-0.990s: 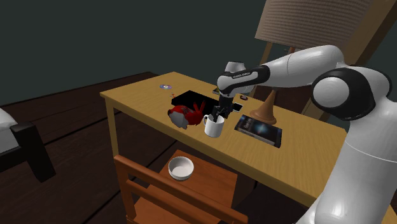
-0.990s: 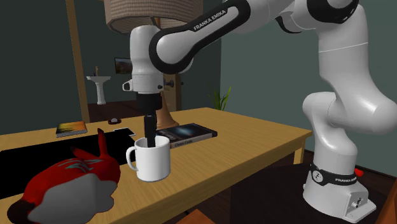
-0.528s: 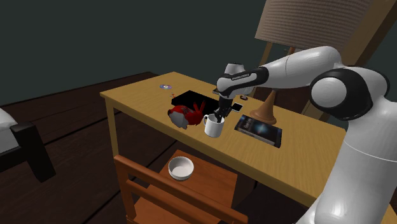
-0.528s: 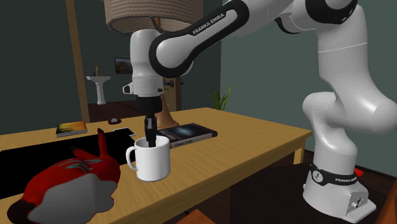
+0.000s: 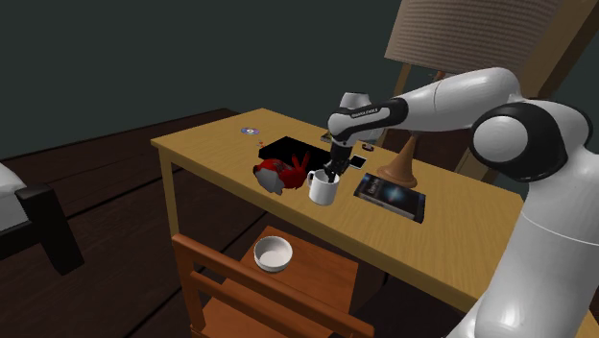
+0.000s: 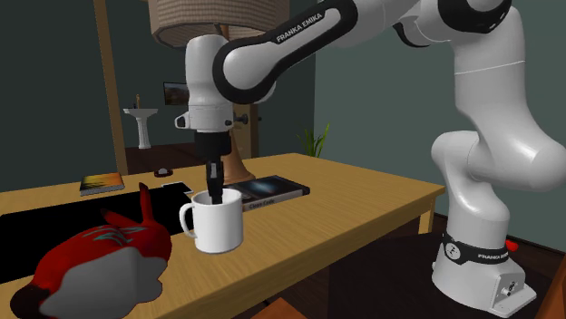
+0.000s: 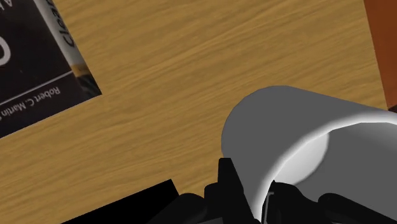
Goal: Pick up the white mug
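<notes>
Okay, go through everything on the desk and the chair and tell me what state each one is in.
White mug: upright, wall pinched by the end effector.
End effector: shut on the mug, one finger inside, one outside.
Book: closed, lying flat.
White bowl: upright on the chair seat.
Red plush toy: lying on its side.

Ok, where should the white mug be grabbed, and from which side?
By its rim wall, from straight above: the mug stands upright, mouth open, so one of the fingers fits inside and one outside, clear of the handle.
</notes>
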{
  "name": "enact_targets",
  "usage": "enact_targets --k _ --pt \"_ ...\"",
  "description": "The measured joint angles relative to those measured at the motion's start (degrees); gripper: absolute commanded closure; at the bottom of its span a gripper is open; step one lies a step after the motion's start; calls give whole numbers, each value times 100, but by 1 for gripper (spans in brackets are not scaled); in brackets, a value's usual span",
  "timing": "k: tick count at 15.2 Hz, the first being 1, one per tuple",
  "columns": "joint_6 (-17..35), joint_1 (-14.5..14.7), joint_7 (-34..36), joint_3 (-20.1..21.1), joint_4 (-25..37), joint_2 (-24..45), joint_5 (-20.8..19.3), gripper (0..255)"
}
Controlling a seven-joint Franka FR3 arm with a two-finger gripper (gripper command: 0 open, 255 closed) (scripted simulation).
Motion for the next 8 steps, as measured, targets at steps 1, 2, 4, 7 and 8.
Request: enact_targets --k 1,2,4,7,8 --pt "-63 4 8 -1 31 -34 -9 255" --pt "-122 7 16 -1 75 -49 -14 255" --pt "-263 3 16 -7 182 -85 -25 255" --pt "-482 8 33 -13 300 -188 -54 255" --pt "-545 7 33 -15 349 -204 -58 255"
